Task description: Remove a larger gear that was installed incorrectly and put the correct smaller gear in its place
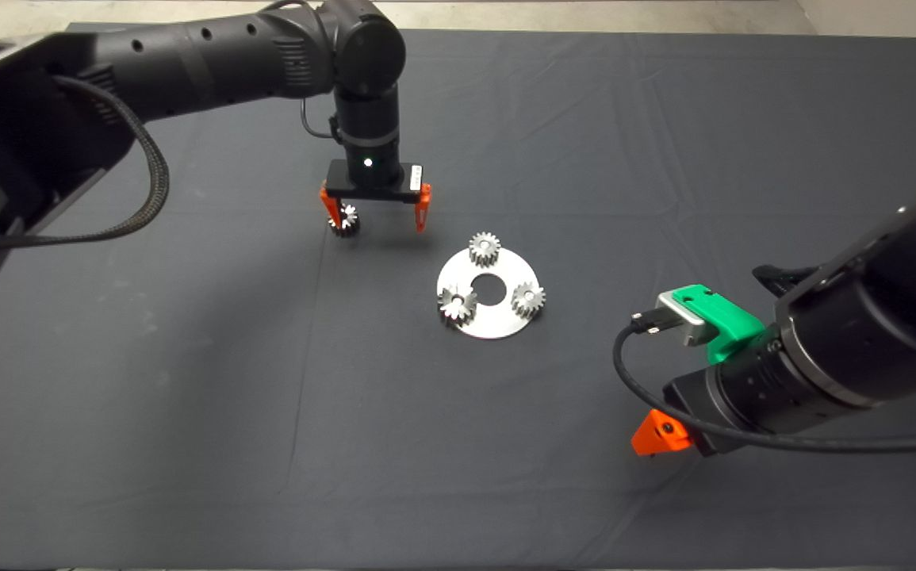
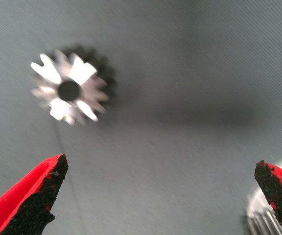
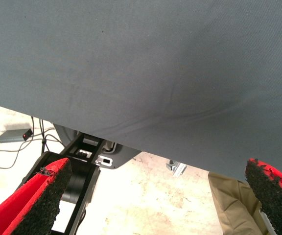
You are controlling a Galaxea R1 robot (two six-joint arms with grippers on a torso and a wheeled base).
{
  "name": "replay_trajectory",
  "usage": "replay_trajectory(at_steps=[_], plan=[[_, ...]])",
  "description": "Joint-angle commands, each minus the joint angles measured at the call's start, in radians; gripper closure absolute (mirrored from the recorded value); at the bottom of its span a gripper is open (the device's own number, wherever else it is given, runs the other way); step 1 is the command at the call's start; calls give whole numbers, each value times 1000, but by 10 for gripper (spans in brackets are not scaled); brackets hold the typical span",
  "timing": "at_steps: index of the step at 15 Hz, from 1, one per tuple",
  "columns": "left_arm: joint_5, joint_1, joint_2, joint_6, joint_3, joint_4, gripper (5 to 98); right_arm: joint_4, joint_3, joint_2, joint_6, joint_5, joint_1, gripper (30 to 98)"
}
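Note:
A round steel plate [image 1: 496, 323] lies mid-mat and carries three gears. The larger gear [image 1: 458, 305], with bold teeth, sits on its near-left side. Two smaller gears sit at the plate's far edge [image 1: 484, 249] and right side [image 1: 529, 300]. A third smaller gear [image 1: 344, 218] lies on the mat left of the plate, and it also shows in the left wrist view [image 2: 70, 90]. My left gripper [image 1: 377, 218] hovers over it, open and empty [image 2: 160, 169], with its left finger [image 1: 331, 208] next to the gear. My right gripper [image 1: 660, 436] waits at the lower right, open [image 3: 158, 166].
The dark mat [image 1: 188, 396] covers the table. The right wrist view shows the mat's edge [image 3: 131, 132], then pale floor with cables [image 3: 9, 152] and a black frame [image 3: 82, 161]. A bit of the plate and a gear [image 2: 258, 220] shows by my left gripper's right finger.

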Motion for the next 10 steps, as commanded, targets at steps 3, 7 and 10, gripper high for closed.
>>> replay_trajectory(at_steps=[3, 7, 10], plan=[[65, -15, 4, 55, -65, 24, 54, -4, 8, 9, 5, -82, 1, 345], [63, -10, -3, 92, -110, 36, 54, -4, 19, 9, 5, -82, -4, 345], [62, 8, 1, 131, -160, 43, 54, -4, 17, 14, 5, -82, -10, 345]])
